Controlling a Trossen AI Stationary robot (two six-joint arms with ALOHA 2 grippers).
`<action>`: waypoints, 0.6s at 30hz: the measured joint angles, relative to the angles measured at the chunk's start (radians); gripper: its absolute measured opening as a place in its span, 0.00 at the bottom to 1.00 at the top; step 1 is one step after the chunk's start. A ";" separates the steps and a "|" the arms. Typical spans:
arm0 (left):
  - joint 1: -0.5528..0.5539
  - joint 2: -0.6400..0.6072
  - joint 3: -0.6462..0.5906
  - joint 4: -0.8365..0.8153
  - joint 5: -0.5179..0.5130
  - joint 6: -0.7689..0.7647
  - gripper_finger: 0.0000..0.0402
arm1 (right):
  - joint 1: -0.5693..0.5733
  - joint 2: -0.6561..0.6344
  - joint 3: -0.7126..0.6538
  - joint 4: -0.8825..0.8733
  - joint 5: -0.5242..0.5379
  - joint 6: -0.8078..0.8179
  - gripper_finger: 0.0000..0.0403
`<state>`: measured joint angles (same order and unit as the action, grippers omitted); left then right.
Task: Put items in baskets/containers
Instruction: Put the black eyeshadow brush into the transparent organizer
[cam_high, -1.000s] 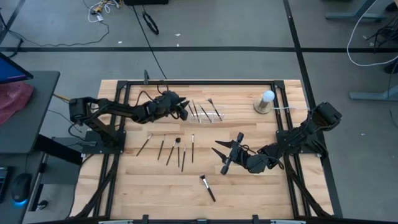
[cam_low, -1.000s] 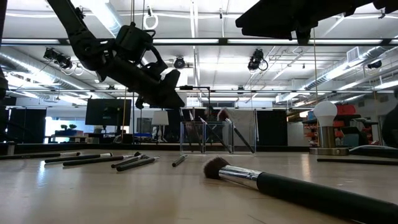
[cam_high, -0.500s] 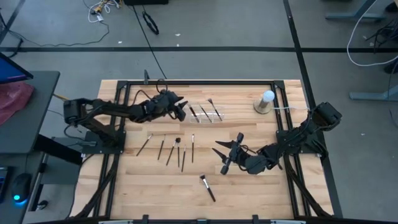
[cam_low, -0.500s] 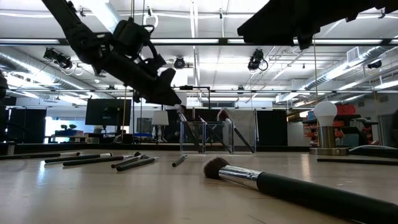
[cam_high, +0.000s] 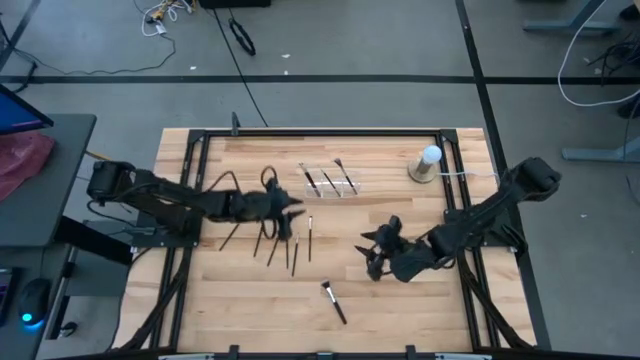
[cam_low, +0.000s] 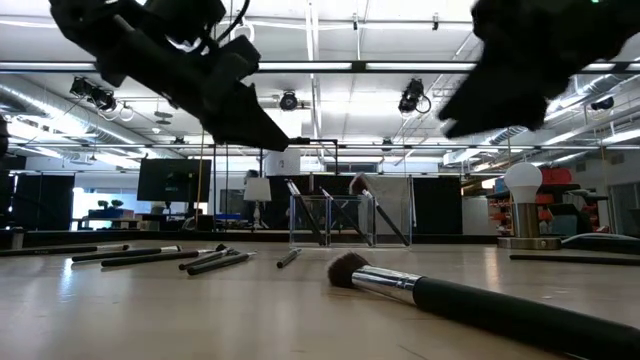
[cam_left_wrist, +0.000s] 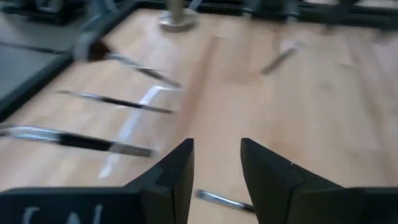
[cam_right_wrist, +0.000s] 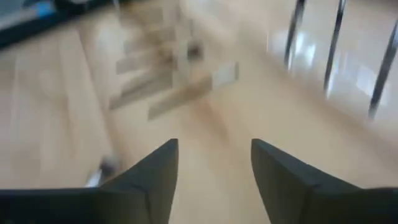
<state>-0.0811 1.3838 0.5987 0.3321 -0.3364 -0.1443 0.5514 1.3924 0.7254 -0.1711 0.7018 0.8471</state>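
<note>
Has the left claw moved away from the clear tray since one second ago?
Yes. The left claw left the clear tray and now hangs over the loose brushes.

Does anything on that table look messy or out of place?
Mostly the brushes. A few lean slanted in the clear tray, a loose cluster lies scattered in front of it under the left gripper, and one brush lies alone, askew, near the front edge. Nothing looks spilled or broken.
</note>
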 joint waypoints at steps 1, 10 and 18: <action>-0.022 0.012 0.000 0.019 -0.003 0.005 0.34 | 0.000 -0.027 0.000 -0.084 -0.065 0.072 0.53; -0.101 0.149 0.002 0.174 -0.070 0.073 0.34 | 0.010 -0.083 -0.069 -0.454 -0.220 0.261 0.55; -0.101 0.235 0.001 0.290 -0.070 0.078 0.34 | 0.008 -0.079 -0.279 -0.238 -0.142 0.189 0.48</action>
<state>-0.1822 1.6191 0.5995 0.6217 -0.4068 -0.0662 0.5594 1.3136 0.4464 -0.4093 0.5597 1.0357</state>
